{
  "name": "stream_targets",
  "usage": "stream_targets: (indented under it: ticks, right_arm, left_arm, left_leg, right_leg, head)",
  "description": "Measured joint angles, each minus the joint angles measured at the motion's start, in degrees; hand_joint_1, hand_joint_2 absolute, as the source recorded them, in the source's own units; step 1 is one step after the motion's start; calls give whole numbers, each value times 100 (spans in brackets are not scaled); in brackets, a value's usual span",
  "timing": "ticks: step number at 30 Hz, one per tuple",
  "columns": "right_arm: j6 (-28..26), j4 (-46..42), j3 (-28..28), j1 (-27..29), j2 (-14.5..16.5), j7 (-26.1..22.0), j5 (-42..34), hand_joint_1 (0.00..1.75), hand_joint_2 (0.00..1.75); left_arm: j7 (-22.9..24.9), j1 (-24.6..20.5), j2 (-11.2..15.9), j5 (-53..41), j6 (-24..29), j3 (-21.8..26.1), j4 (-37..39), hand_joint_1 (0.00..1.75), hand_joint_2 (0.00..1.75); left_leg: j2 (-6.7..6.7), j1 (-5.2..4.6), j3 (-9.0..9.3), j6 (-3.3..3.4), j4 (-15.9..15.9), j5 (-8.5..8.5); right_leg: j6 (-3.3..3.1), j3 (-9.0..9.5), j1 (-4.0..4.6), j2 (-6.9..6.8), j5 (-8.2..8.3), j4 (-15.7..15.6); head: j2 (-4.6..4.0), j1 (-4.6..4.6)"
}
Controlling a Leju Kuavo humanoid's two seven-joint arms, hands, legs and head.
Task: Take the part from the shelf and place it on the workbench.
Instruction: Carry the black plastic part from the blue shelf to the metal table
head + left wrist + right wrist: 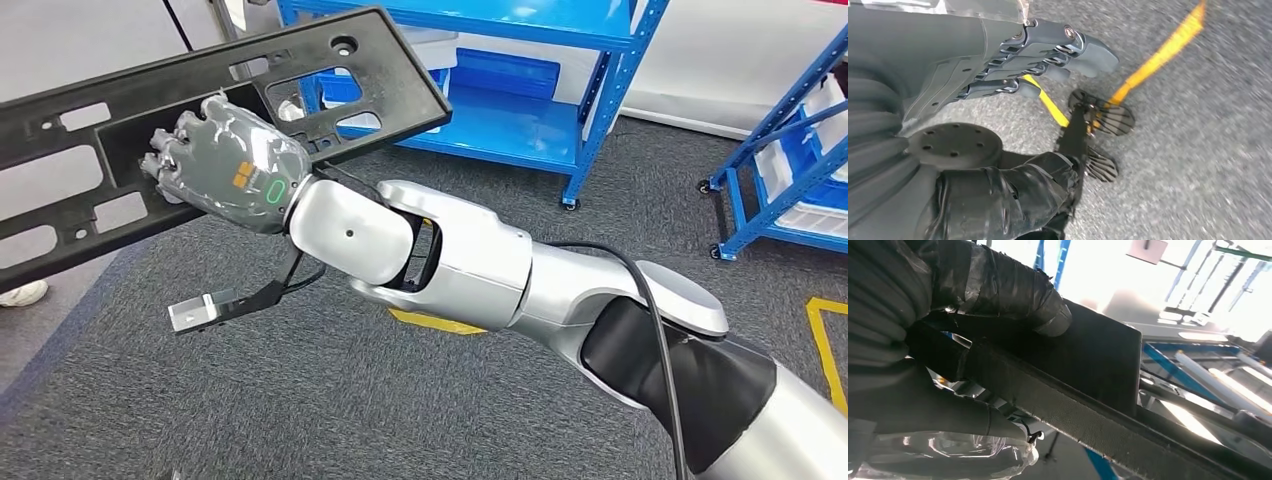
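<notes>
My right hand grips the long black part, held in the air clear of the blue shelf; setting it on the worktop remains. My left hand hangs with nothing in it.

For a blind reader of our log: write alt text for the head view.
The right robot hand holds a long black plastic part with cut-out openings in the air above grey carpet, the silver arm reaching in from the lower right. Blue metal shelves stand behind, and yellow tape marks the floor at the right edge.
</notes>
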Motion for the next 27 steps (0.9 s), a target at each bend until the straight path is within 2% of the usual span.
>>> stream_targets:
  ticks: [1,3,4,5,6,7,8,10,12,14,15,16,18,20,21,22,23,25,26,27]
  right_arm:
    - [1,5,10,-6,2,-3,2,175,175]
    - [9,20,23,-6,0,-10,8,175,175]
    - [14,31,26,6,-2,-14,11,175,175]
    - [18,44,27,23,-4,-16,13,175,175]
    - [20,58,28,38,-5,-17,14,175,175]
    - [21,71,29,44,-7,-18,14,175,175]
    - [22,81,29,39,-7,-19,15,175,175]
    - [22,97,29,13,-6,-20,16,175,175]
    - [22,110,29,-9,-5,-21,17,175,175]
    - [21,129,29,-21,-1,-22,17,175,175]
    - [19,139,29,-26,9,-22,17,175,175]
    - [16,147,29,-37,19,-22,17,175,175]
    - [13,160,29,-58,32,-22,19,175,175]
    - [11,186,29,-54,29,-26,19,175,175]
    - [9,203,29,-44,28,-27,19,175,175]
    - [6,220,29,-36,28,-23,19,175,175]
    - [1,232,29,-32,29,-11,21,175,175]
    - [-11,244,29,-33,30,25,29,175,175]
    - [-15,250,29,-34,28,46,33,175,175]
    - [-16,257,29,-34,26,64,36,175,175]
  left_arm:
    - [1,2,-3,0,-1,-1,0,0,175]
    - [1,-13,-9,-1,-4,-1,0,0,175]
    - [1,-20,-10,-1,-8,-1,0,0,175]
    - [1,-20,-13,0,-11,-1,0,0,175]
    - [1,-13,-16,0,-13,-1,0,0,175]
    - [1,-6,-21,0,-15,-1,0,0,175]
    - [1,0,-26,0,-17,-1,0,0,175]
    - [1,-6,-33,-1,-27,-1,0,0,175]
    - [1,-15,-36,-1,-40,-1,0,0,175]
    - [3,10,-35,1,-49,-1,1,0,175]
    - [7,34,-40,1,-54,-1,2,0,175]
    - [9,49,-45,2,-59,-1,2,0,175]
    - [12,40,-57,4,-76,-1,2,0,175]
    - [12,15,-61,8,-95,-1,2,0,175]
    - [15,14,-64,10,-104,-1,2,0,175]
    - [23,18,-67,10,-108,-1,2,0,175]
    - [35,22,-68,9,-109,-1,2,0,175]
    - [63,20,-63,5,-109,-1,2,0,175]
    - [74,13,-59,4,-112,-1,2,0,175]
    - [80,9,-55,3,-117,-1,2,0,175]
  left_leg:
    - [-46,19,-4,37,-27,37]
    - [-152,36,-31,87,-48,86]
    - [-215,38,-52,101,-43,100]
    - [-288,39,-71,103,-35,109]
    - [-364,43,-87,100,-22,115]
    - [-441,49,-101,93,-3,117]
    - [-518,58,-113,80,23,112]
    - [-664,77,-167,26,101,96]
    - [-790,104,-256,-57,150,115]
    - [-906,138,-316,-147,123,166]
    - [-858,134,-341,-182,131,159]
    - [-733,124,-391,-212,208,100]
    - [-371,97,-629,-247,712,-180]
    - [-212,102,-946,-271,1404,-454]
    - [-186,104,-1015,-278,1567,-474]
    - [-166,105,-977,-281,1520,-400]
    - [-130,106,-818,-279,1247,-242]
    - [69,71,-378,-255,461,42]
    - [145,46,-231,-224,183,114]
    - [181,20,-172,-194,50,129]
  right_leg:
    - [29,-64,-13,126,-115,146]
    - [68,-324,-39,412,-491,768]
    - [78,-481,-42,476,-664,1149]
    - [88,-590,-44,501,-752,1425]
    - [94,-615,-48,512,-735,1520]
    - [96,-535,-57,526,-616,1395]
    - [95,-363,-71,568,-428,1079]
    - [85,-3,-119,829,-180,389]
    - [68,134,-129,1007,-154,100]
    - [14,140,-117,910,-131,48]
    - [-25,153,-120,843,-108,7]
    - [-65,166,-129,771,-84,-33]
    - [-110,183,-125,614,-54,-78]
    - [-122,177,-111,440,-55,-81]
    - [-124,174,-108,354,-58,-80]
    - [-124,172,-106,272,-60,-79]
    - [-119,171,-106,197,-64,-77]
    - [-96,173,-86,72,-77,-71]
    - [-75,174,-69,21,-82,-71]
    - [-49,176,-51,-29,-85,-72]
  head:
    - [0,3]
    - [0,8]
    - [0,9]
    - [0,8]
    - [0,8]
    - [0,8]
    - [0,8]
    - [0,3]
    - [0,1]
    - [0,3]
    - [0,-1]
    - [0,-14]
    - [0,-42]
    - [0,-54]
    - [0,-54]
    - [0,-55]
    - [0,-55]
    - [0,-56]
    - [0,-51]
    - [0,-46]
